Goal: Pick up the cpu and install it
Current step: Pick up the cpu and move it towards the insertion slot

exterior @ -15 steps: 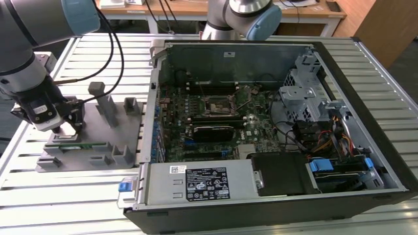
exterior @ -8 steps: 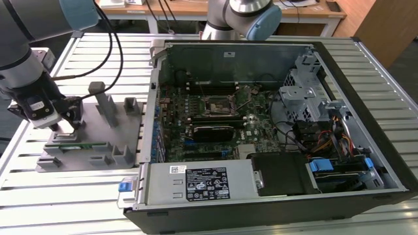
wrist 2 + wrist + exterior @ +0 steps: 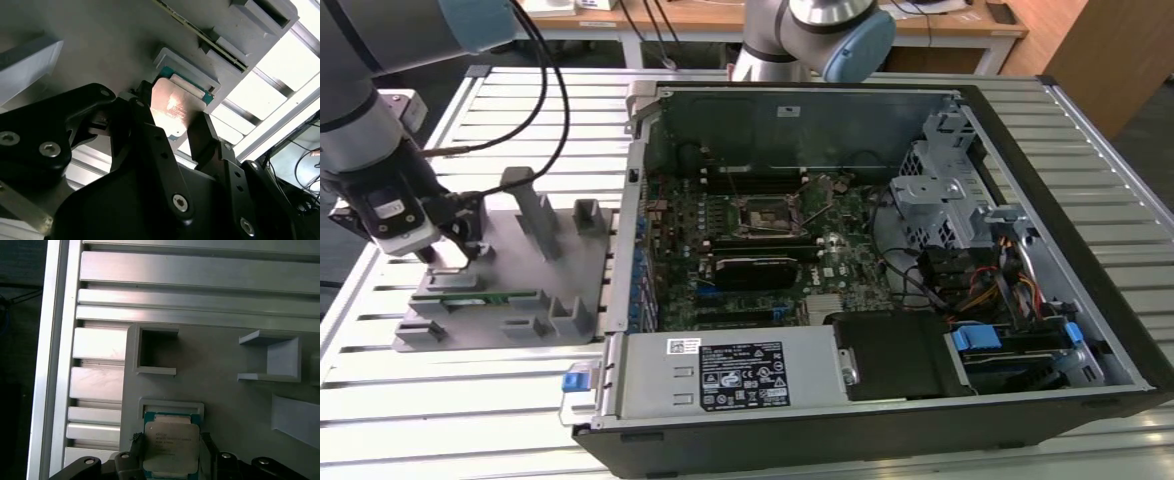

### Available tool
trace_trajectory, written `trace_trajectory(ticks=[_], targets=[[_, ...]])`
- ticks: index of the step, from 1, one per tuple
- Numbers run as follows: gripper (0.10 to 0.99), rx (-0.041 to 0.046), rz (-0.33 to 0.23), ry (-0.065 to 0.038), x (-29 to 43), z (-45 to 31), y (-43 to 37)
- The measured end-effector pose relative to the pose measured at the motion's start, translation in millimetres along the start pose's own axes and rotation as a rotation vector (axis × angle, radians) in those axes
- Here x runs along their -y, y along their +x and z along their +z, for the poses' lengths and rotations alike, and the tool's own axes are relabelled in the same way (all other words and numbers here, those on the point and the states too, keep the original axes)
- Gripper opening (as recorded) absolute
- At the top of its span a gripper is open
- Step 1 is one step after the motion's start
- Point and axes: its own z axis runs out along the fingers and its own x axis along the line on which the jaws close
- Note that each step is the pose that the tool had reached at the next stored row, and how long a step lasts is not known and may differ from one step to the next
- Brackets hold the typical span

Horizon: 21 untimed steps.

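Observation:
The cpu [image 3: 170,439] is a small square chip with a silver top and a teal edge. It lies in a pocket of the grey fixture [image 3: 520,330] at the exterior view's left. My gripper [image 3: 454,255] stands over that pocket. In both wrist views its two black fingers [image 3: 142,117] press against opposite edges of the cpu [image 3: 172,107], shut on it while it rests in the pocket. The open computer case [image 3: 1067,210] lies at the exterior view's right, with the motherboard socket [image 3: 761,212] near its middle.
A long green memory stick [image 3: 474,297] lies on the fixture close to the gripper. Grey upright posts [image 3: 534,215] rise from the fixture beside it. A black heatsink block [image 3: 754,270] sits below the socket. A second arm's base [image 3: 821,35] stands behind the case.

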Motion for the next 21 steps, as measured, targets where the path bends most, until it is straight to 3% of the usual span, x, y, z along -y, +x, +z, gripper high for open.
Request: trace_trajectory(ticks=[9,21], targets=[[0.529,0.0,0.0,-0.002,-0.7,-13.8,0.3],[0.529,0.0001,0.0,-0.002,-1.4,-25.6,0.6]])
